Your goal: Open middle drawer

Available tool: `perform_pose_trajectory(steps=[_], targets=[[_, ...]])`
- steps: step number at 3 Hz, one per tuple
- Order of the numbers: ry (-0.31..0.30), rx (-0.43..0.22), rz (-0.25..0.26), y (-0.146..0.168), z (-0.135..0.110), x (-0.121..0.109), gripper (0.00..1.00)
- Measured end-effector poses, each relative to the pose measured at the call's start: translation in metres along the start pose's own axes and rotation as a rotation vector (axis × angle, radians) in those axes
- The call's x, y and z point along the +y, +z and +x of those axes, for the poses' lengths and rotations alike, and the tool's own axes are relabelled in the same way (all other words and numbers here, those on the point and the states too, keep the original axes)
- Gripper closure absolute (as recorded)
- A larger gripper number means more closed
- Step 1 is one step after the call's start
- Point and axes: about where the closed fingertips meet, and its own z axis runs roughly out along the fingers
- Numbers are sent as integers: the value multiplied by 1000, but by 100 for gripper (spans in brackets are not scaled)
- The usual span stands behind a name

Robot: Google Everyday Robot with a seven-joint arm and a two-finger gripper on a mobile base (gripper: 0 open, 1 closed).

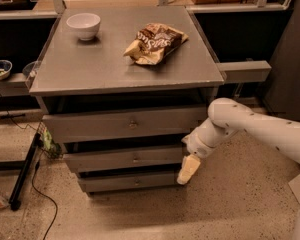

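Observation:
The middle drawer (122,158) is a long grey front with a small round knob (135,158) at its centre, set between a taller top front (125,125) and a narrower bottom front (127,182). My gripper (188,169) hangs from the white arm (250,126) at the cabinet's right side, level with the middle and bottom fronts. It points down and to the left and stays well right of the knob.
On the grey cabinet top (90,64) are a white bowl (83,25) and a brown snack bag (155,41). A black pole (25,171) and cable lie on the speckled floor at left. Dark shelving stands behind and on both sides.

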Motion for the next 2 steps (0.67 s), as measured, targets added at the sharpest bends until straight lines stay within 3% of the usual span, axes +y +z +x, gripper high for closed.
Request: perform_pose_trajectory(steps=[2], targets=[[17,43,0,8,3,2,0]])
